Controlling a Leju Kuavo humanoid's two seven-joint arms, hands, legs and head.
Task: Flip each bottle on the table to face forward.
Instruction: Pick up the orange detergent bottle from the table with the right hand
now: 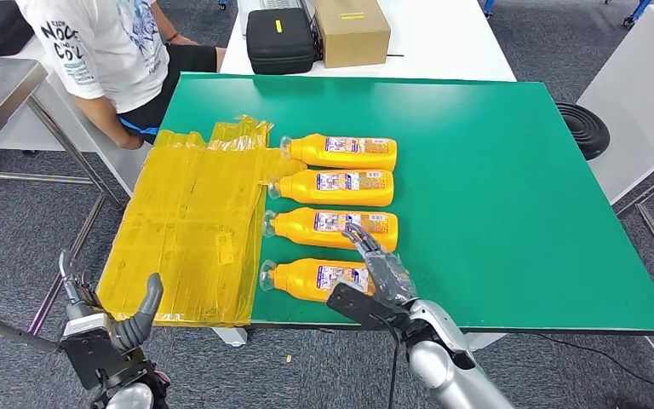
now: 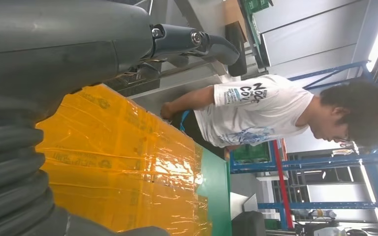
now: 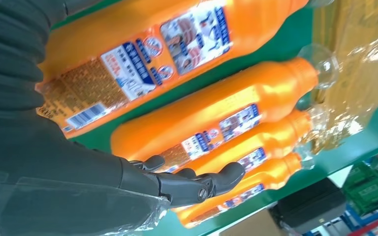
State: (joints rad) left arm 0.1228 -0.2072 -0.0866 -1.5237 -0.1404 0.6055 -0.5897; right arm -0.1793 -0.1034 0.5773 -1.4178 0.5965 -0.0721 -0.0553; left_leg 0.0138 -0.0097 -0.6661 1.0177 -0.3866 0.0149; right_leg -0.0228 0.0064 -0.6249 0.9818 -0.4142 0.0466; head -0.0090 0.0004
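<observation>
While four bottles lie in a column near the middle of the table (image 1: pixel 511 170), worth starting with the big picture: caps toward the left edge, labels up, yellow film (image 1: pixel 189 230) spread over the left part and hanging past the near edge; then, down in size, person (image 1: pixel 106 51) seated beyond the far left corner, black case (image 1: pixel 280 39) and box (image 1: pixel 352 31) on the white table behind. Next the bottles, far to near: first bottle (image 1: pixel 341 152); second bottle (image 1: pixel 334 187); third bottle (image 1: pixel 334 227); nearest bottle (image 1: pixel 315 278), close to the near edge. Right hand (image 1: pixel 373 256) released, fingers straight, hovering over the base ends of the nearest two, gripping nothing; cannot tell whether touching. Left hand (image 1: pixel 106 311) off the near left corner, spread and empty. For the step in hand, judged as taking the nearest bottle: lower onto the body rather than the neck; wrap fingers around the far side without nudging the third bottle, just beside; roll about the long axis; set down level, clear of the film.
</observation>
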